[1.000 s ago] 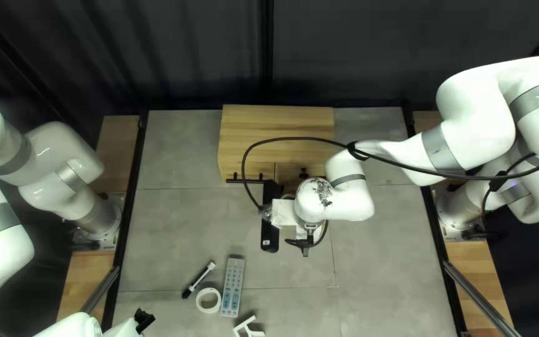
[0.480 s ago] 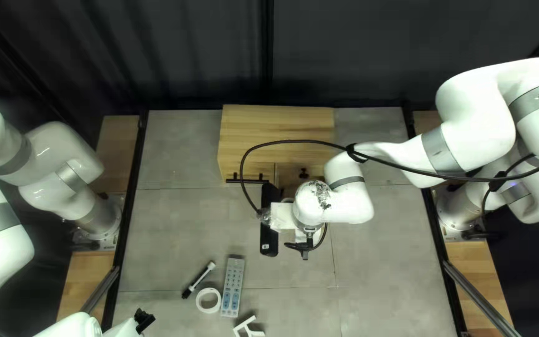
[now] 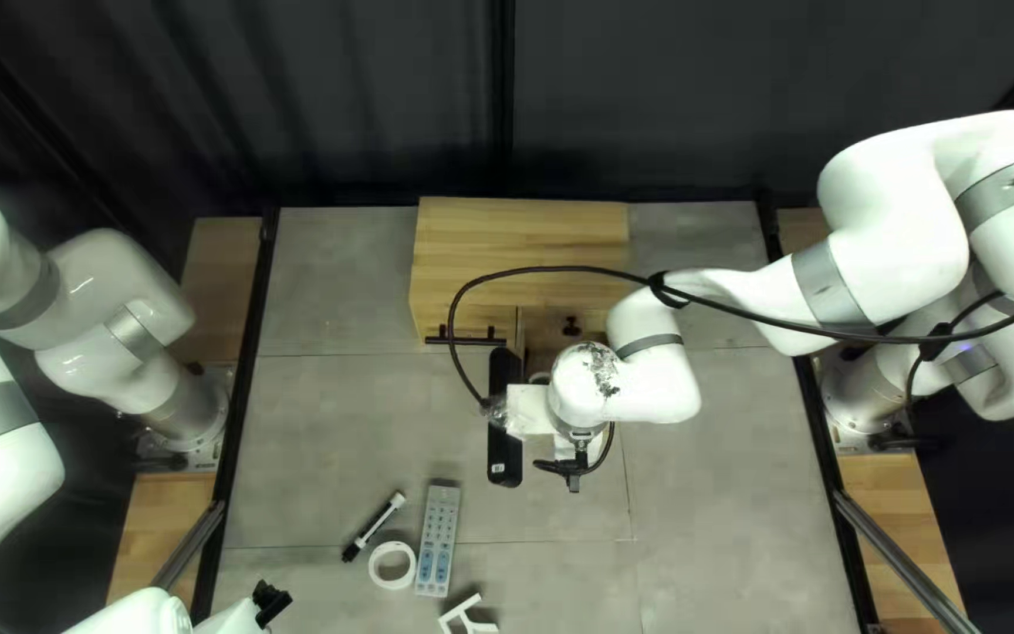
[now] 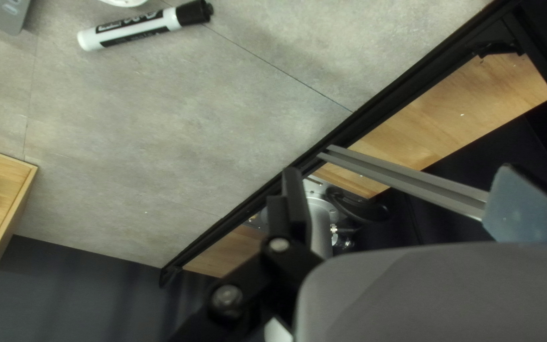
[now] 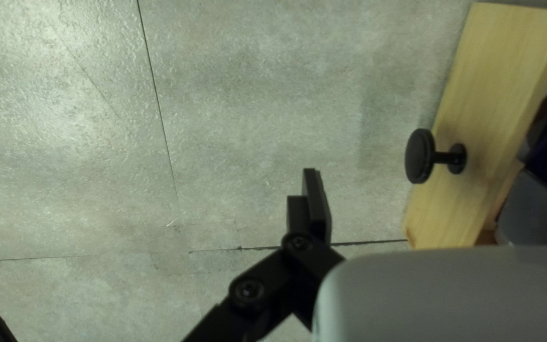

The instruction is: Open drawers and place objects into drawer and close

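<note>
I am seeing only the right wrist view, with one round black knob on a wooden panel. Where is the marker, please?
Observer: The top left view shows the marker lying on the table beside a white ring.
Operator: Thank you. What thing is on the other side of this ring?
Observer: A grey remote with buttons.
Operator: And has the wooden cabinet another handle?
Observer: Yes, a black bar handle at its left in the top left view.
</note>
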You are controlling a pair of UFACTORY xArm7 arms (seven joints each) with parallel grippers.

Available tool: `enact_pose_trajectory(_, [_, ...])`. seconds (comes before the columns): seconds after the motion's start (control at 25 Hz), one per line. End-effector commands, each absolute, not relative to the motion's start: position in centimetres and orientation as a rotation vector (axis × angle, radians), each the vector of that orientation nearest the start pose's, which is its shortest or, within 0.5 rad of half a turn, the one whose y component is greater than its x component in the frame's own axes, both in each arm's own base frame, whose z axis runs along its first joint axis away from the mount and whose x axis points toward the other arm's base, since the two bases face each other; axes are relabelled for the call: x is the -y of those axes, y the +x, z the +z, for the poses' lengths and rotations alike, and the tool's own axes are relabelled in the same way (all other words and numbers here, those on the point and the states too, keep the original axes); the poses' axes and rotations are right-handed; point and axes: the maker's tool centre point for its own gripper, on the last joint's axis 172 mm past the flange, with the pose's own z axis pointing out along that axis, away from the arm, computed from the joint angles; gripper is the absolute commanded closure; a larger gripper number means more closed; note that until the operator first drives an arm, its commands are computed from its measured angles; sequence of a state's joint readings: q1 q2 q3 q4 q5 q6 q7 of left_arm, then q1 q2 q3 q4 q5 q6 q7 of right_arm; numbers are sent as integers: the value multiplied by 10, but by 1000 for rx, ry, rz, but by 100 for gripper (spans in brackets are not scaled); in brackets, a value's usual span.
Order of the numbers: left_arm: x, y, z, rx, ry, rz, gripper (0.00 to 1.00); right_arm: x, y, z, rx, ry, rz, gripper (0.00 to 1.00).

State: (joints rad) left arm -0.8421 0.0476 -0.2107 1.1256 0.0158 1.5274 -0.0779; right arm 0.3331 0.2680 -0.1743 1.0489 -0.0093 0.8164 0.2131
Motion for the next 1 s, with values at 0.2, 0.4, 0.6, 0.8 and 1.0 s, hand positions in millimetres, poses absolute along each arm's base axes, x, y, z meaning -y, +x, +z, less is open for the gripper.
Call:
enact_pose_trajectory(0.2, [308,180,188,-1341,-2511,544,0,-72,492,77,-90,-3173,18,0])
enact_pose_trajectory(0.4, [308,180,188,-1341,-2511,544,0,-74,494,74,-92,-3161,12,0])
enact_pose_trajectory(0.6, [308,180,188,-1341,-2511,544,0,-74,495,71,-79,-3162,13,0])
enact_pose_trajectory(0.8, [308,180,188,-1341,-2511,544,0,-71,494,68,-70,-3171,17,0])
enact_pose_trajectory(1.0, [308,180,188,-1341,-2511,544,0,-66,493,71,-46,-3207,37,0])
